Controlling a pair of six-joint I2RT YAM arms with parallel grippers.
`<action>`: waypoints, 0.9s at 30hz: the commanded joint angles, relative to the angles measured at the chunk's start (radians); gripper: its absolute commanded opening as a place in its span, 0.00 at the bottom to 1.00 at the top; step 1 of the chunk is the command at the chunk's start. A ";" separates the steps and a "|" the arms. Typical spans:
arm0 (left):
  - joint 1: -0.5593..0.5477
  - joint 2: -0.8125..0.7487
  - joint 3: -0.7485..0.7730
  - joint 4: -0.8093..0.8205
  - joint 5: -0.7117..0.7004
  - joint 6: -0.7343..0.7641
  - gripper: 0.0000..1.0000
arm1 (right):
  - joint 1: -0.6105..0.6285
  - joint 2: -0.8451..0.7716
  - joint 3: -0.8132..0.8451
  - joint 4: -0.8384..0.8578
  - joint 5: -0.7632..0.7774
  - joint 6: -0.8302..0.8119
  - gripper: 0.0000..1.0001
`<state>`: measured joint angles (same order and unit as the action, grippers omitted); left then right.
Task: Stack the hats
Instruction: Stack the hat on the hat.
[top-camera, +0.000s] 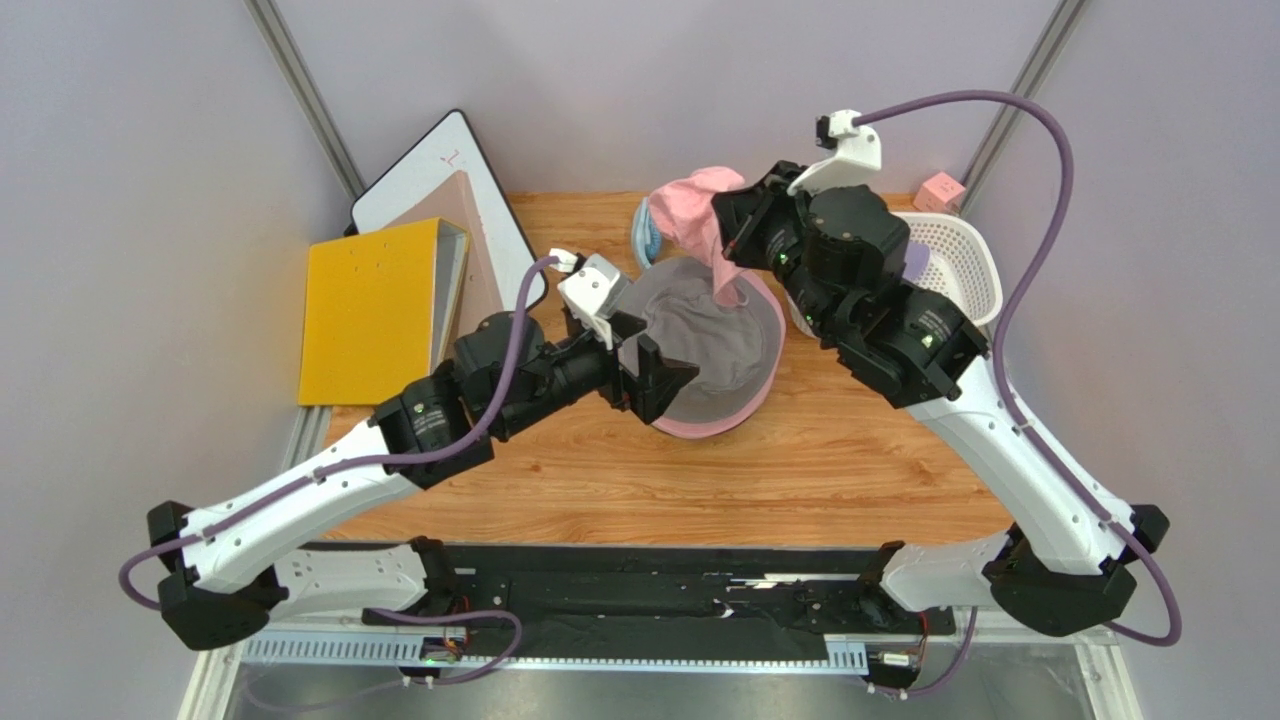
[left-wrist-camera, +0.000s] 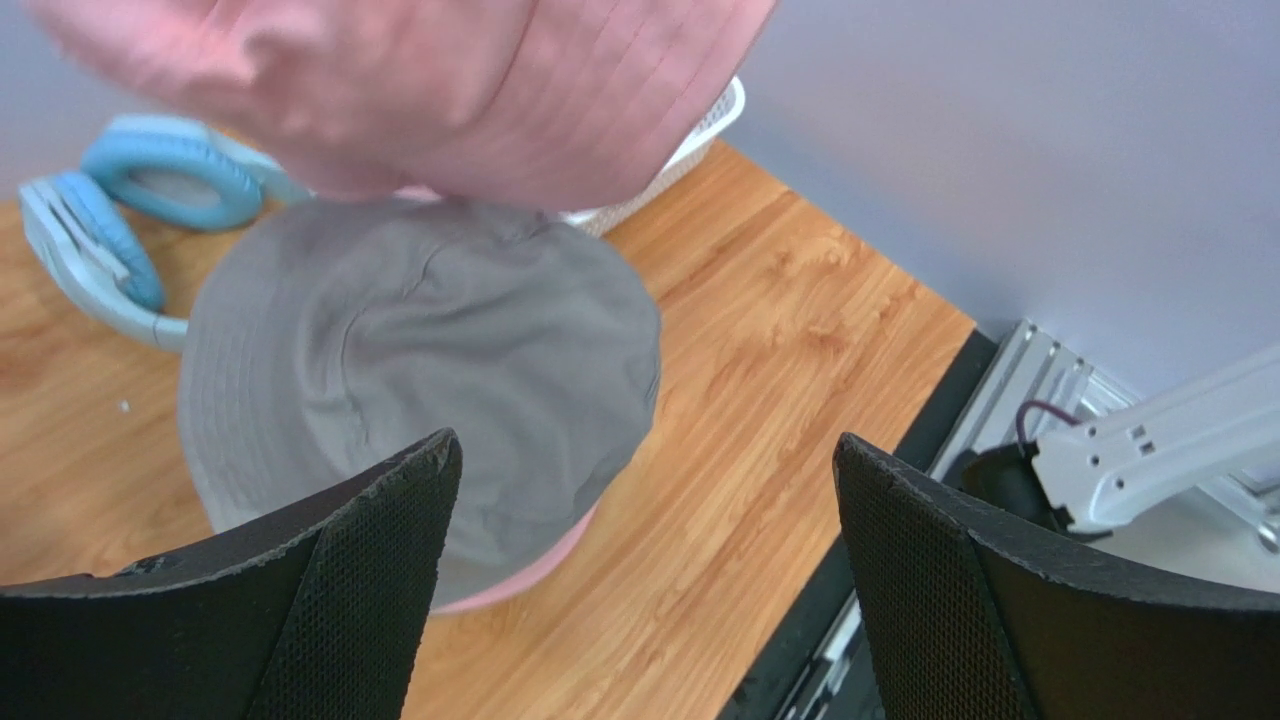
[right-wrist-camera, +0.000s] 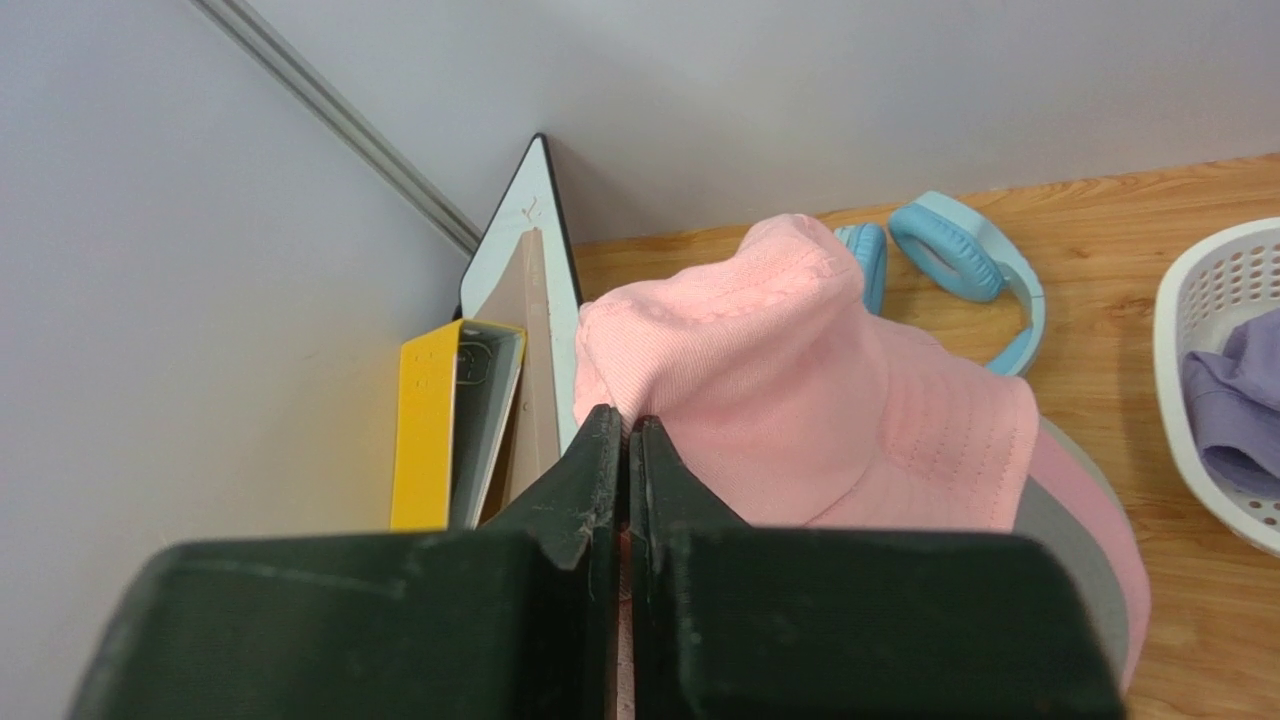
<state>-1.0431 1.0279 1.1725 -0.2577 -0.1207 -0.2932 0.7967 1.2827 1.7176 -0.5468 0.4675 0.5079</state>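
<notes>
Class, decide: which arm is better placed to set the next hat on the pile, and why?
Right. The right gripper is shut on the raised pink hat above the grey hat; the left gripper is open and empty.

Bright, even, diffuse light, soft faint shadows on the wooden table (top-camera: 721, 480), overhead view sharp, pink hat (left-wrist-camera: 451, 90) blurred close to the left wrist lens
</notes>
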 joint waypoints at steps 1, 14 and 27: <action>-0.061 0.078 0.114 0.058 -0.180 0.092 0.97 | 0.076 0.016 0.082 0.096 0.179 -0.031 0.00; -0.072 0.193 0.253 0.101 -0.387 0.212 0.98 | 0.139 0.124 0.277 0.030 0.197 -0.075 0.00; -0.043 0.222 0.268 0.192 -0.315 0.192 0.85 | 0.147 0.110 0.226 0.030 0.172 -0.026 0.00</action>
<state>-1.1034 1.2430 1.4063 -0.1219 -0.4706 -0.0799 0.9356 1.4082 1.9556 -0.5423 0.6357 0.4564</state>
